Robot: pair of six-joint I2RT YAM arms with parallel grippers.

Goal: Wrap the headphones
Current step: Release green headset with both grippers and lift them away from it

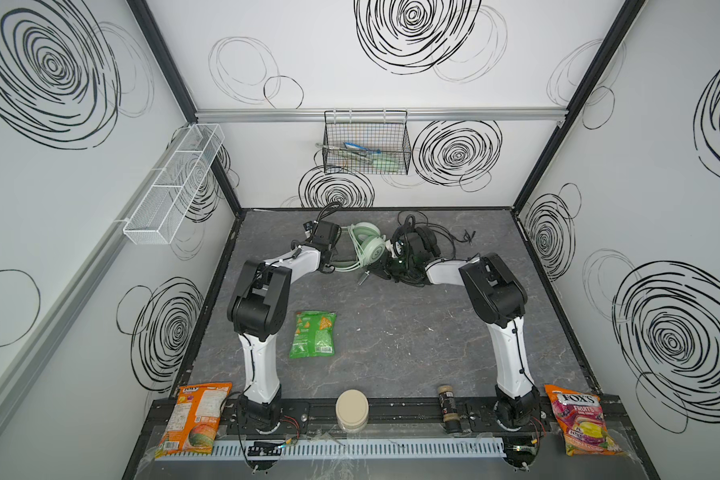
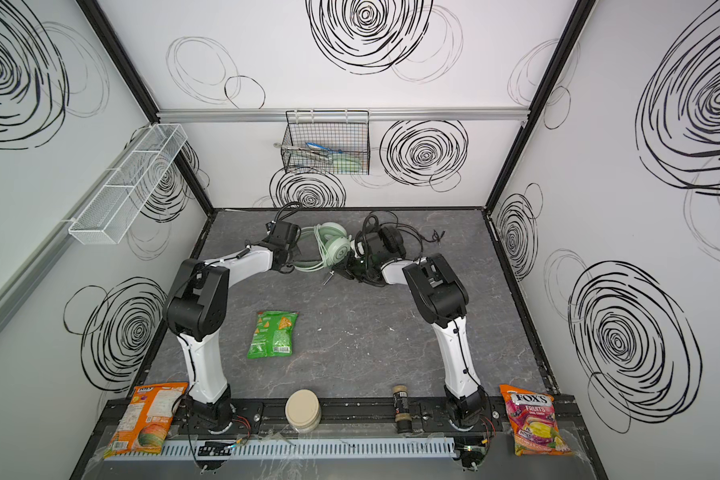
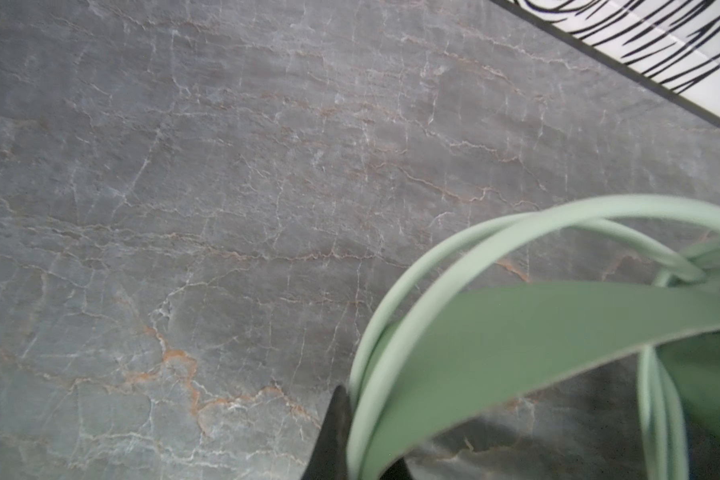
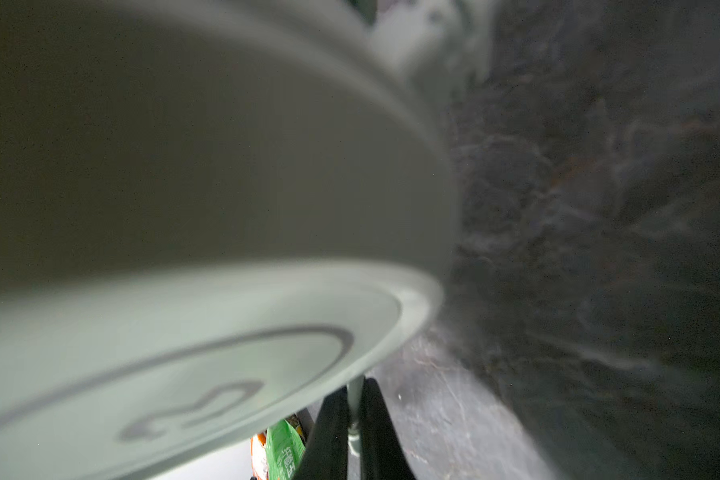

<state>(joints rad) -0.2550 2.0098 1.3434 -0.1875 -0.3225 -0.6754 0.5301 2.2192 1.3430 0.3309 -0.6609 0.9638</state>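
Left tool (image 3: 366, 436): clenched on mint headset (image 1: 370, 247) headband. Right tool (image 4: 355, 399): pinching mint cable (image 4: 354, 419), grip seen only in right wrist view. Headset between both tools, rear of worktop (image 1: 391, 324); black headset (image 1: 425, 237) just behind right tool. Wall basket (image 1: 329, 137): tongs (image 1: 334, 146), green items. Mesh rack (image 1: 171, 187) on left wall.

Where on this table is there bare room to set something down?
Bare: the wide stretch between the green snack bag and the right arm, running forward to the round tin. Crowded: the far middle, where the mint-green headset, the black headset and its tangled black cable lie.
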